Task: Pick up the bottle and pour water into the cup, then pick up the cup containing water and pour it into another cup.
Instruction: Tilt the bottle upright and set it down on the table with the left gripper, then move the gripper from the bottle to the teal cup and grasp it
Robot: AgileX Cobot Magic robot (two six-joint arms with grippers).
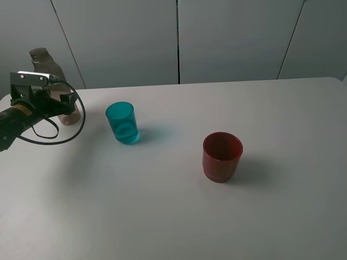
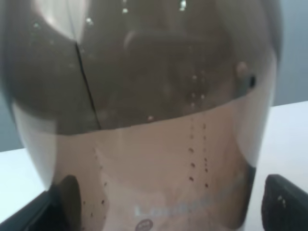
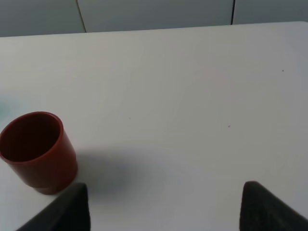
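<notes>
Bottle release is under way: the left hand brackets the smoky bottle, which stands on the surface at ten o'clock from the teal cup. It is not clenched. The right hand is released. The next move calls for the left hand to back away, leaving the bottle standing.

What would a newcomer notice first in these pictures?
Two bright cups stand on the white table: a teal cup left of centre and a wider red cup right of it. At the far left, the left gripper straddles a smoky bottle.
</notes>
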